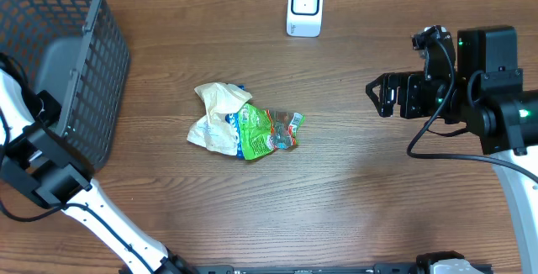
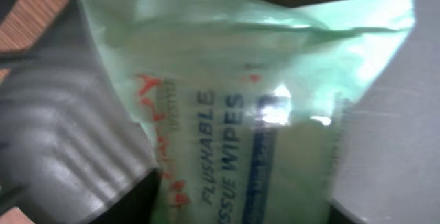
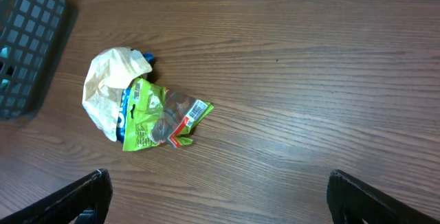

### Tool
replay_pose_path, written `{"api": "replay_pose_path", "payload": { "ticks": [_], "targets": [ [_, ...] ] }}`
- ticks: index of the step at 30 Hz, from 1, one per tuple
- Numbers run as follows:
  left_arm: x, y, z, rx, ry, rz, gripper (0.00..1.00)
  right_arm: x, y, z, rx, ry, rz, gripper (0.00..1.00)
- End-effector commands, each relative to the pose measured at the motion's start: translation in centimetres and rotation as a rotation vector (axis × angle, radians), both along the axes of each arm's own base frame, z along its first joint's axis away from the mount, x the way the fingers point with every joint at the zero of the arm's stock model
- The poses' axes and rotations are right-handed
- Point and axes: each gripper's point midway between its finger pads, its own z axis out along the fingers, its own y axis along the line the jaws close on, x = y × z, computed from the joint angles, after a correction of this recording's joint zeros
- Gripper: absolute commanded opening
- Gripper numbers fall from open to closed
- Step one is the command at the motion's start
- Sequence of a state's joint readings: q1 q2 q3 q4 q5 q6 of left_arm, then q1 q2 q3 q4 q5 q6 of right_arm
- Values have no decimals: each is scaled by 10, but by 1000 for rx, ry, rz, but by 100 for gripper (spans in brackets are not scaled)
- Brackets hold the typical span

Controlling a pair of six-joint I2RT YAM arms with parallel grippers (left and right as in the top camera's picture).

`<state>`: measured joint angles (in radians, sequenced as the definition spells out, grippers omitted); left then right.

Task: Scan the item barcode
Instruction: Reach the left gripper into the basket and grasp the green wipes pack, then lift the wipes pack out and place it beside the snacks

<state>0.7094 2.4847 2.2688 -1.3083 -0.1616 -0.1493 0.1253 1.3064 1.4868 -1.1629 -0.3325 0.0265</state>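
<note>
In the left wrist view a pale green pack of flushable wipes [image 2: 240, 114] fills the frame. It sits between my left gripper's [image 2: 240, 210] fingers, which press on both of its sides inside the grey basket [image 1: 92, 81]. From overhead the left arm reaches into that basket and its gripper is hidden. The white scanner [image 1: 304, 7] stands at the table's far edge. My right gripper [image 1: 378, 95] hovers open at the right above bare wood, holding nothing.
A crumpled heap of cream and green snack packets [image 1: 244, 127] lies mid-table, also seen from the right wrist as packets [image 3: 137, 107]. The basket's corner [image 3: 27, 38] shows at that view's left. Wood between heap and right arm is bare.
</note>
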Motion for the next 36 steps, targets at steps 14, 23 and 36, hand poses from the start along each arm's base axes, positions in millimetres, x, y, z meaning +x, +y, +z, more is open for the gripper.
{"api": "replay_pose_path", "payload": {
  "ticks": [14, 23, 36],
  "targets": [
    [27, -24, 50, -74, -113, -39, 4, 2, 0, 6, -4, -22, -2, 100],
    [51, -43, 194, 11, -465, -105, 4, 2, 2, 7, 5, -21, 5, 100],
    [-21, -176, 428, 245, -934, -335, 4, 1, 3, 7, 11, -21, 9, 100]
  ]
}}
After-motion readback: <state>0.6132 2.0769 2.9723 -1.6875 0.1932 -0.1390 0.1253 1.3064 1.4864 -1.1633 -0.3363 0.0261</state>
